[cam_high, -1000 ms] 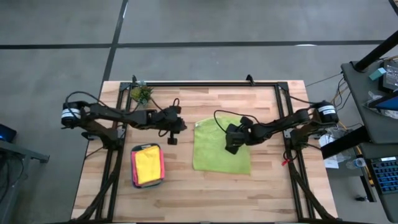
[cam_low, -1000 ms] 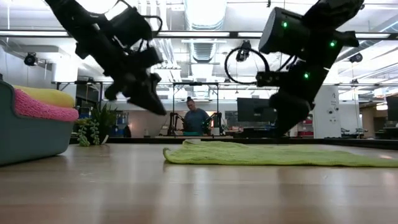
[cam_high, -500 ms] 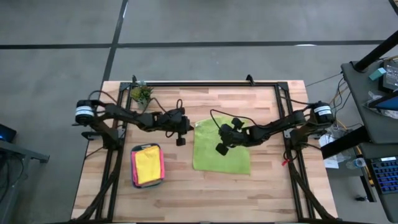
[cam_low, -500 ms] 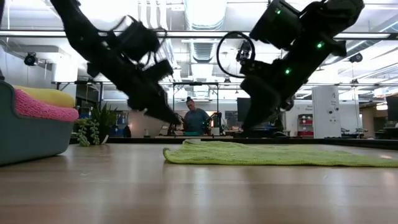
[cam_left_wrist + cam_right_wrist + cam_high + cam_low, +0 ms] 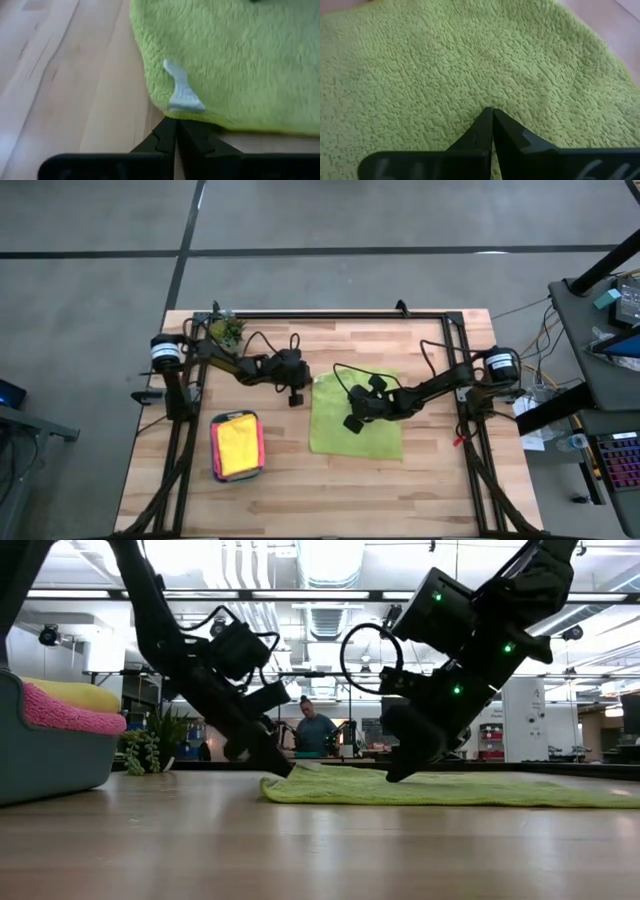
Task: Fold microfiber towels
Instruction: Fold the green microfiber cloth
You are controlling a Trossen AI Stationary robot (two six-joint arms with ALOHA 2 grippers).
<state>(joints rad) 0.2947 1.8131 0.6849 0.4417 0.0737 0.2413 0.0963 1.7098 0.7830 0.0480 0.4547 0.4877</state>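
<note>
Both our arms have come in and down toward the lime towel [image 5: 356, 418] since the earlier frames: our left gripper [image 5: 295, 397] has moved from the bare wood to the towel's corner nearest the plant, and our right gripper [image 5: 350, 423] has slid farther in over the cloth. That towel lies spread flat on the table [image 5: 420, 490], with a small pale tag [image 5: 182, 94] showing at its edge. Our left gripper's fingers [image 5: 170, 137] are pressed together with nothing between them, their tips right at the towel's edge just by the tag; whether they touch the cloth we cannot tell. Our right gripper's fingers [image 5: 492, 131] are likewise closed and empty, tips down close over the towel's pile, toward the side nearest the left gripper. Beside the towel, beyond the left gripper, a teal tray [image 5: 214, 450] holds a yellow towel [image 5: 237, 445] on a pink one [image 5: 65, 710]. The plant [image 5: 227, 330] stands at the table's far corner from the towel. Beyond the table, a person [image 5: 315, 730] is in the room.
</note>
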